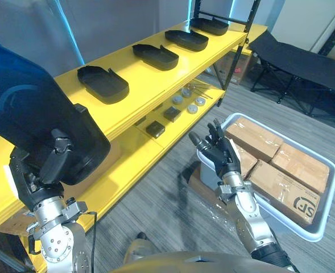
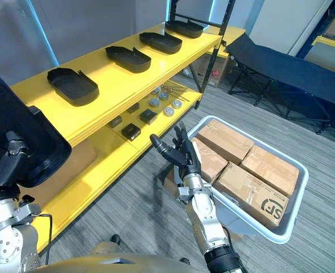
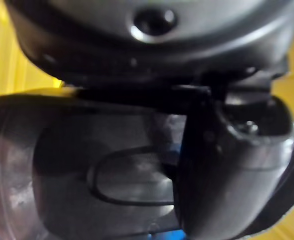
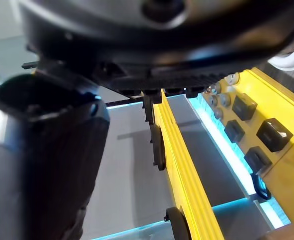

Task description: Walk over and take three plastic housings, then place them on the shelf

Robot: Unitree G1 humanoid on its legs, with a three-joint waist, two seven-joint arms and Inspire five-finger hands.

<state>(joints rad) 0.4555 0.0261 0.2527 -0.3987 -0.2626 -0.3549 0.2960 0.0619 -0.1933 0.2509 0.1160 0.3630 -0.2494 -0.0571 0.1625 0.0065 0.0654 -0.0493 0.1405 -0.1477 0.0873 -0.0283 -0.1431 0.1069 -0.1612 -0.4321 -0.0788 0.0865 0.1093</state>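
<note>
A humanoid robot stands at a yellow shelf (image 1: pixel 151 81), its left hand (image 1: pixel 39 168) clamped on a large black plastic housing (image 1: pixel 36 114) raised over the shelf's near end, where the held housing blocks the view of the top board beneath it and is itself cut off at the picture's left edge. In the left wrist view the thumb (image 3: pixel 226 165) lies across the housing's dark shell, though the fingers behind it are hard to make out. Four more housings (image 1: pixel 103 83) sit well apart in a row along the top board, open side up. On the lower tier (image 1: pixel 133 154) lie four small black blocks (image 2: pixel 131 131) and at least five round metal parts (image 1: pixel 192 108), with some thin pieces beyond them too small to tell. The right hand (image 2: pixel 184 156) hangs over the grey floor (image 1: pixel 173 216) with fingers spread wide and nothing in it, just before the near corner of a white bin (image 1: pixel 292 223) beside the shelf. The bin holds four cardboard boxes (image 1: pixel 301 165) packed edge to edge. A black cot (image 1: pixel 304 60) stands further back, cut off at the right.
</note>
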